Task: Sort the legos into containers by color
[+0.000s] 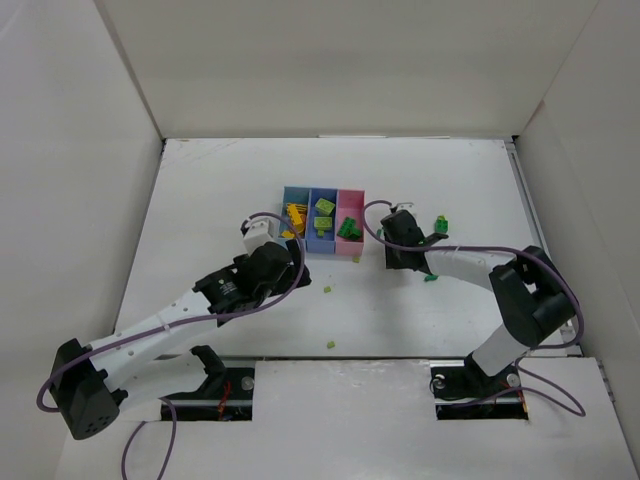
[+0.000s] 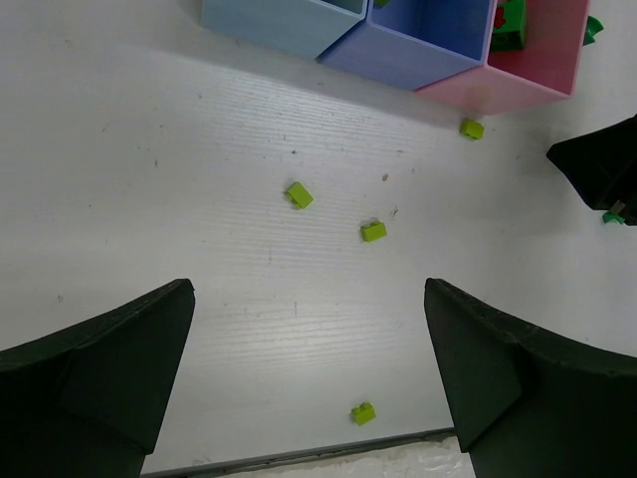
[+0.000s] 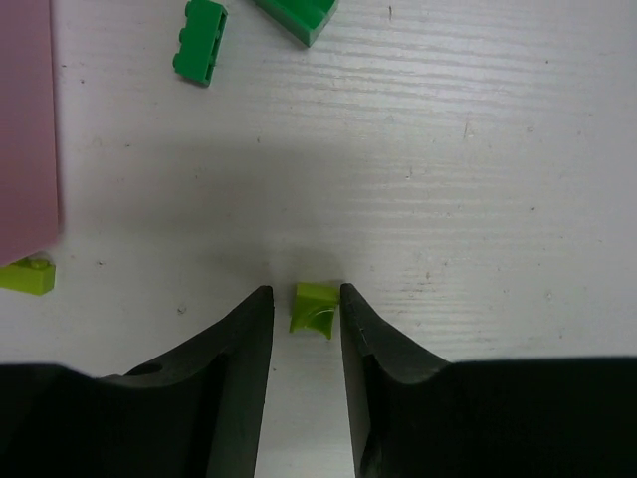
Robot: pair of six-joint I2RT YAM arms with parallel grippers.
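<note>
left tool [image 2: 307, 299] spread wide over table [image 2: 149, 199] | right tool [image 3: 306, 294] slightly apart, straddling lime lego [image 3: 315, 311] near pink bin [image 3: 25, 119]

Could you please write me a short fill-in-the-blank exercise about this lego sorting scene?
1. The left gripper's jaws stand wide ___.
2. The brick between the right gripper's jaws is ___ green.
3. The pink bin holds ___ green legos.
4. The periwinkle bin stands ___ the light blue bin and the pink one.
Missing: open; lime; dark; between.

A scuffed white table [image 1: 200, 200] stands evenly lit, enclosed by a white back panel [image 1: 340, 60] and side panels [image 1: 60, 150].
</note>
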